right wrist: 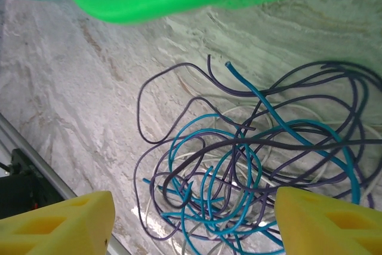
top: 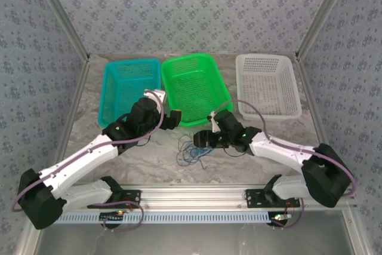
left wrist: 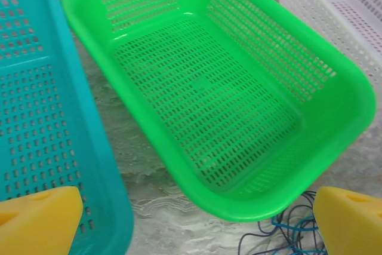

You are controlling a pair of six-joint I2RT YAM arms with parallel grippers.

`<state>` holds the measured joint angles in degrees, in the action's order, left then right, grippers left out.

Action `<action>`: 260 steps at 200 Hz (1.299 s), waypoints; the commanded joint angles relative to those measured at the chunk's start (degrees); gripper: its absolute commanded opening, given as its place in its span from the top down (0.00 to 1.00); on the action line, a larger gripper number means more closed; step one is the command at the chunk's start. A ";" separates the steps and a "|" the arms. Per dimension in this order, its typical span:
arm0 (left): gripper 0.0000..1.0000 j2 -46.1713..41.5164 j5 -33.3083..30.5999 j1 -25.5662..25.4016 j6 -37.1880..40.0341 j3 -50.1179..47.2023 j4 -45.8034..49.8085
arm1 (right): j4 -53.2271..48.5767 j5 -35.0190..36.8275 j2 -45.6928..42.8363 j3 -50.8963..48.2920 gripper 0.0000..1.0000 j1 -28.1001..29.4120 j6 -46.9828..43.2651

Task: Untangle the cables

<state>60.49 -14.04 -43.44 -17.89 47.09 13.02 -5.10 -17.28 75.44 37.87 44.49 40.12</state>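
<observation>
Top external: the cables (top: 192, 152) lie as one loose tangle on the table (top: 250, 168), centre, twd the near edge. They sit just in front of the green basket (top: 188, 59), not touching it. Blue, dark and pale strands, interlaced. The teal basket (top: 132, 62) stands left of the green one, the white basket (top: 265, 57) right of it.

Item 1, the left gripper (top: 173, 119): at the near-left corner of the green basket. In the left wrist view the left fingers (left wrist: 42, 219) sit at opp. edges of the frame, jaws spread wide. Basket rim, table and some strands show btwn them. Holds nothing; no contact seen. The tangle shows at lower right, by one finger.

Item 2, the right gripper (top: 203, 140): just over the tangle's far-right side. In the right wrist view the right fingers (right wrist: 59, 225) are well apart, jaws spread, tangle lying btwn and below them. No strand pinched. Tip-to-strand contact: cannot tell, tips cut off by frame edge. One blue end and one dark end lie free, pointing twd the green basket.
</observation>
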 commanded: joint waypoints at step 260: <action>0.01 -8.59 16.13 1.35 3.57 -9.76 -26.80 | -19.18 7.23 -12.39 29.96 0.99 -0.49 -16.26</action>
<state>53.34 -4.78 -42.33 -15.46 38.02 -1.87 -19.38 -10.24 63.51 65.10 44.21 27.51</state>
